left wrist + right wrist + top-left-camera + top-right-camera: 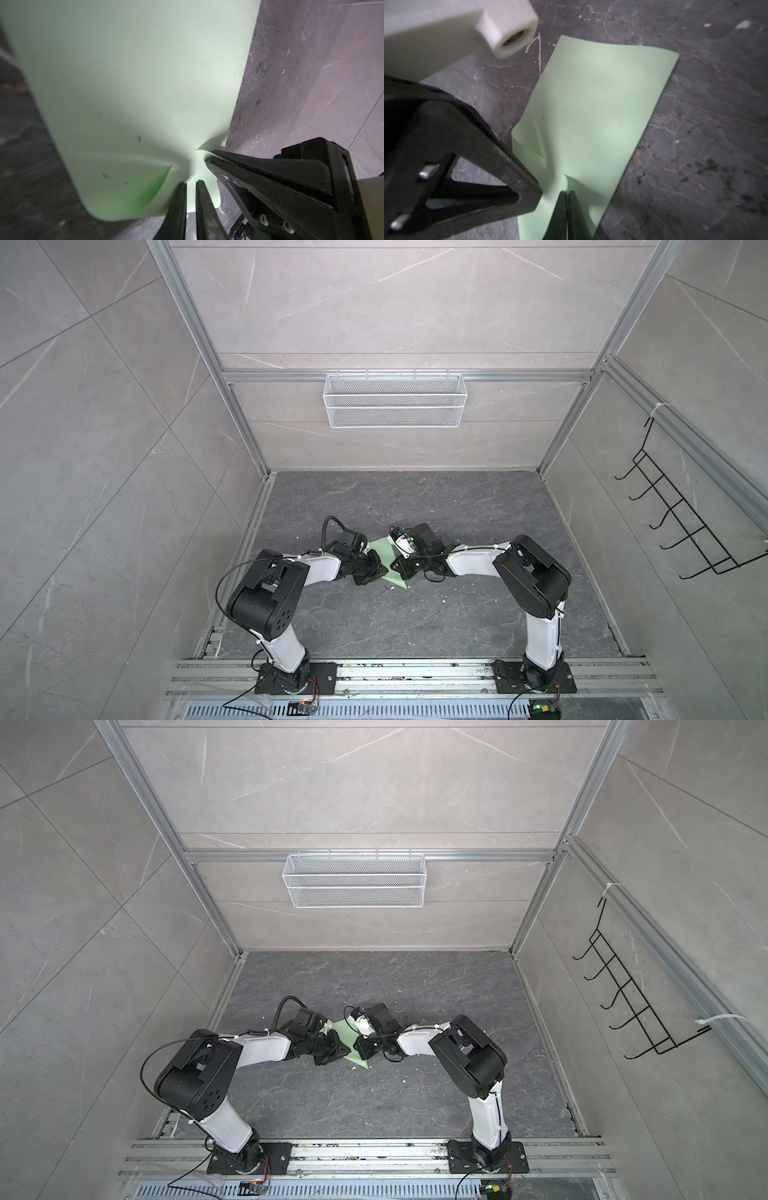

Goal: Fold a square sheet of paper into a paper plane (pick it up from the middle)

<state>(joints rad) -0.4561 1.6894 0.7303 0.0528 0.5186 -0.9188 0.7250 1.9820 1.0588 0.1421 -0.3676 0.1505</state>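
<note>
The right claw (567, 192) is closed. Its two thin black fingers press flat together on one edge of the square sheet of paper (602, 104). There the paper makes a small pucker, with soft ridges that spread out from the tips.

The left claw (191, 184) stands just beside it, at the same edge. Its matte black fingers leave a narrow slit, and pale green shows in this slit. I cannot tell if the sheet sits between the fingers or only behind them.

The sheet is thin, matte and pale green, with straight edges and a few tiny dark specks. Near the claws it rises, and one corner rolls over with a deeper green inside the fold. The far part lies flat on the surface (415, 614), with one far edge a little wavy.

In both top views the sheet (383, 552) (344, 1033) lies between the two wrists, about the middle of the surface. The surface looks like dark grey stone, with pale veins and some white crumbs.
</note>
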